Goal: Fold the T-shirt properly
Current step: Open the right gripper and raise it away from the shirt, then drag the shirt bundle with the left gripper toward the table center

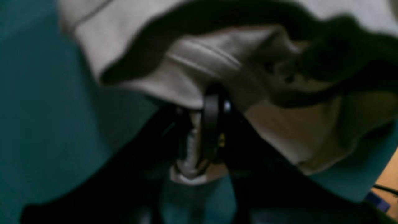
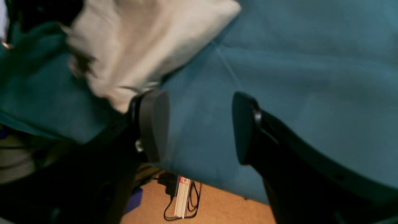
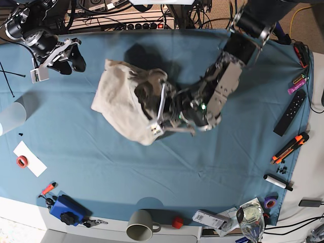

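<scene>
At the far left of the table [image 3: 101, 167], the right gripper [image 3: 67, 57] is held clear of the cloth, its fingers [image 2: 154, 124] spread apart with nothing between them. Near the middle, the T-shirt [image 3: 121, 101] lies bunched in a loose heap on the blue-teal cover. At its right edge, a fold of the fabric is pinched between the fingers [image 1: 211, 124] of the left gripper [image 3: 161, 112].

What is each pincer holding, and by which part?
The left pincer is clamped on a bunched fold of the beige T-shirt, near its edge. The right pincer is open over the teal tablecloth, holding nothing.
</scene>
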Controlling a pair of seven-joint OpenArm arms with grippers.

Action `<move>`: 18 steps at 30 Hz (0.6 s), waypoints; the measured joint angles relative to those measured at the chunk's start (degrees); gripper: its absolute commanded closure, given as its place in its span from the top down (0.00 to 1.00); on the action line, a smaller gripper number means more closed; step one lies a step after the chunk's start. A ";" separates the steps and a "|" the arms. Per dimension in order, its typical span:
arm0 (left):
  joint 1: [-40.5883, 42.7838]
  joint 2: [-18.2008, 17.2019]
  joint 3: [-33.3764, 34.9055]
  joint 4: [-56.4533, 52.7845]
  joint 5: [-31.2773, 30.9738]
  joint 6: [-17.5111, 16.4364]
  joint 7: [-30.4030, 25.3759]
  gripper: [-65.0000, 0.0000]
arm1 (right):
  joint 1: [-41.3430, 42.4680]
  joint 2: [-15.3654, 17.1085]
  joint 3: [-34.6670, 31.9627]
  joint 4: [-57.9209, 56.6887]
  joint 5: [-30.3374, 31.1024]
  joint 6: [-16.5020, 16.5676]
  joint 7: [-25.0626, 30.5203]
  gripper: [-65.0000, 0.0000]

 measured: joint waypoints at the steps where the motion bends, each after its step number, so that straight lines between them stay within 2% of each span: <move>1: -0.79 0.00 0.79 -0.98 0.22 -0.74 -0.59 0.00 | 0.02 0.00 0.07 0.00 -0.76 0.04 0.00 0.49; 11: -7.10 -0.20 14.34 -5.86 15.89 -0.52 -14.91 0.00 | 0.02 0.00 0.07 0.00 -1.20 1.07 0.00 0.49; 14: -8.79 -0.20 18.29 -5.95 20.26 3.67 -17.66 0.00 | 0.02 0.00 0.07 0.00 -1.25 1.09 0.02 0.49; 18: -10.91 -0.11 20.41 -5.95 22.45 5.14 -22.38 0.00 | 0.02 0.00 0.07 0.00 -1.49 1.09 0.02 0.49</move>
